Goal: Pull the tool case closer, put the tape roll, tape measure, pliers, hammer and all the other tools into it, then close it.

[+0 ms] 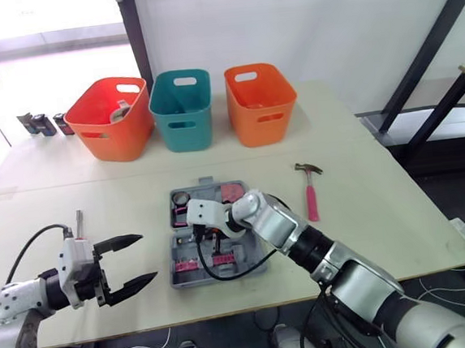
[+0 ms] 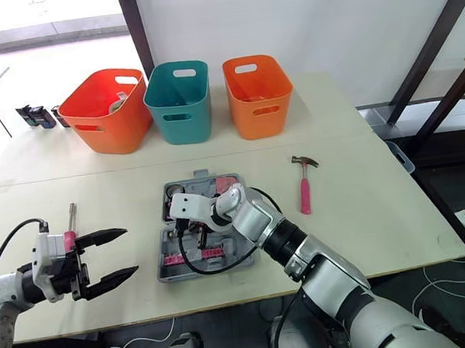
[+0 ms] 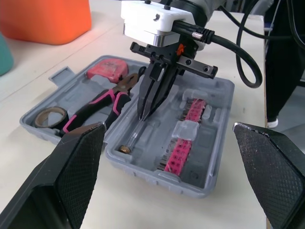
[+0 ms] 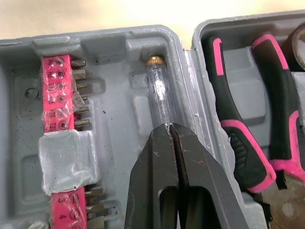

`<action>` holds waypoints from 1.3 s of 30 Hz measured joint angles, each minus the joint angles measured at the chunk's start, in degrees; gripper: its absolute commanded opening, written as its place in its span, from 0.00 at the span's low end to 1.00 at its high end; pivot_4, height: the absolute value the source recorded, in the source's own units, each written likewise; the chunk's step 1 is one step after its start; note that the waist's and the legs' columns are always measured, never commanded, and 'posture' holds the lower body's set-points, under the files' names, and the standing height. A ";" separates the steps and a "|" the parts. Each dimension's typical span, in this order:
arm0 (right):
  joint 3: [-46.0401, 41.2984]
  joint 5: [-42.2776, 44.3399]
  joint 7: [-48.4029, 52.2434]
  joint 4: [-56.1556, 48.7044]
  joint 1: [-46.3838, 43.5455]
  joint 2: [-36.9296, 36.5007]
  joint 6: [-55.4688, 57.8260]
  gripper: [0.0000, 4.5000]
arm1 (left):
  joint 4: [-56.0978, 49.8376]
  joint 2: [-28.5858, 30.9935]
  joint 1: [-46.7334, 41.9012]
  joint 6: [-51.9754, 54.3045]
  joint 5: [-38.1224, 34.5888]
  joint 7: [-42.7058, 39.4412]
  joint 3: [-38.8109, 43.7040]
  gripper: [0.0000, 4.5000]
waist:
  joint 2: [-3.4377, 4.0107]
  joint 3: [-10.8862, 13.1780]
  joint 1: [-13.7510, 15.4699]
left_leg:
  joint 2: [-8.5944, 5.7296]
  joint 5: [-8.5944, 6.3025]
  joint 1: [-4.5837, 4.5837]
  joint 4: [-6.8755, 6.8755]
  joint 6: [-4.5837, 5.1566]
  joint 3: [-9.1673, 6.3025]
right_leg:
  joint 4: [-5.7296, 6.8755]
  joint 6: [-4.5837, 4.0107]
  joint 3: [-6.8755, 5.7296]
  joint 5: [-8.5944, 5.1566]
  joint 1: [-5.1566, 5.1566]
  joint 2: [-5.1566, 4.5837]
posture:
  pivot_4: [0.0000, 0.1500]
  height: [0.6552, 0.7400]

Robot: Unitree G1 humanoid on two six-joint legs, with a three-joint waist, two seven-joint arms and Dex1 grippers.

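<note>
The grey tool case point(image 1: 181, 274) lies open at the table's middle. It holds a tape roll point(image 3: 50, 117), a red tape measure point(image 3: 107, 69), pink-handled pliers point(image 3: 102, 102) and a pink bit strip point(image 4: 62, 124). My right gripper point(image 4: 171, 128) is shut, tips down inside the case on the end of a clear tester screwdriver point(image 4: 159, 90) that lies in its slot. I cannot tell whether the tips pinch its shaft. The pink-handled hammer point(image 1: 308, 192) lies on the table right of the case. My left gripper point(image 1: 146, 257) hangs open and holds nothing, left of the case near the front edge.
A pink-handled screwdriver point(image 2: 71, 225) lies just behind my left gripper. Along the back stand a red-orange bin point(image 1: 114, 119), a teal bin point(image 1: 181, 109) and an orange bin point(image 1: 260, 102). Small dark items point(image 1: 45, 124) sit at the far left.
</note>
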 measured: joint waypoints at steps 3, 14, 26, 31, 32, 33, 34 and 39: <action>-0.05 -0.15 0.35 0.78 -0.14 0.43 -0.02 0.01 | -0.13 0.00 0.00 0.00 0.00 0.14 0.00 1.00 | 0.01 -0.02 -0.03 | 0.00 0.00 0.15 0.00 0.00 0.00 | 0.00 -0.01 0.00 0.00 0.12 0.00 | 1.00 1.00; -1.96 0.63 1.83 0.69 1.37 0.74 -0.37 0.01 | -1.13 -0.03 0.16 0.00 0.00 0.29 0.00 1.00 | 0.02 -0.03 0.00 | 0.00 0.00 0.14 0.00 0.00 0.01 | 0.00 -0.01 0.01 -0.01 0.13 0.00 | 1.00 1.00; -21.68 20.23 9.32 -39.59 9.15 -14.33 12.34 0.01 | 0.21 1.16 1.42 0.93 -0.02 0.75 2.08 1.00 | 0.01 -0.01 0.67 | -0.01 -0.01 -0.25 -0.13 -0.02 -0.01 | -0.14 0.10 0.00 -0.09 -0.16 -0.04 | 1.00 1.00; -32.98 24.30 9.51 -47.57 23.17 -29.04 16.72 0.07 | 5.96 3.63 5.21 0.22 0.64 0.68 7.95 1.00 | -0.01 0.00 0.58 | -0.03 -0.02 -0.24 -0.13 -0.04 0.09 | -0.32 0.05 0.01 -0.09 -0.16 -0.15 | 1.00 1.00; -35.36 24.57 9.24 -47.73 26.19 -31.33 16.50 0.13 | 7.42 3.75 5.61 -0.63 1.20 0.83 8.97 1.00 | 0.00 0.00 0.51 | -0.04 -0.02 -0.23 -0.13 -0.04 0.10 | -0.32 0.04 0.01 -0.08 -0.17 -0.15 | 1.00 1.00; -37.99 24.58 8.96 -47.73 30.19 -34.10 15.67 0.19 | 8.91 4.12 6.24 -1.50 1.87 1.26 10.06 1.00 | -0.05 -0.01 0.53 | -0.03 -0.02 -0.23 -0.13 -0.04 0.10 | -0.32 0.04 0.01 -0.09 -0.17 -0.15 | 1.00 1.00; -40.86 24.37 8.51 -47.23 34.65 -36.62 14.41 0.28 | 10.66 4.74 7.17 -2.14 2.46 1.87 11.57 1.00 | -0.07 -0.01 0.54 | -0.03 -0.02 -0.23 -0.13 -0.04 0.10 | -0.34 0.04 0.01 -0.09 -0.17 -0.17 | 1.00 1.00; -56.47 22.67 7.21 -38.82 53.17 -42.10 5.23 0.85 | 19.16 6.53 11.38 -4.52 3.47 4.33 20.33 1.00 | -0.11 -0.01 0.31 | -0.10 -0.03 -0.21 -0.12 -0.04 0.17 | -0.39 0.04 0.03 -0.09 -0.14 -0.26 | 1.00 1.00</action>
